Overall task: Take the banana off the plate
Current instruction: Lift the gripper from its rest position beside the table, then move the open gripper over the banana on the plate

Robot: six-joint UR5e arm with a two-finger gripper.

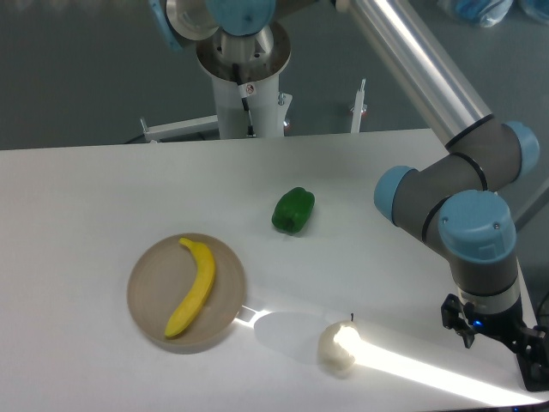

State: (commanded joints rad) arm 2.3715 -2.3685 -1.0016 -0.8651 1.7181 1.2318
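The yellow banana (193, 287) lies along the middle of the round beige plate (147, 287) at the front left of the white table, its stem end toward the back. My gripper (532, 360) is black and hangs at the far right front edge, well to the right of the plate and away from the banana. It shows near the frame's border, and its jaws stand wide open. Nothing shows in it.
A green bell pepper (293, 210) sits mid-table, behind and right of the plate. A pale pear-shaped fruit (337, 346) lies at the front, between plate and gripper. The arm's base column (247, 81) stands at the back edge.
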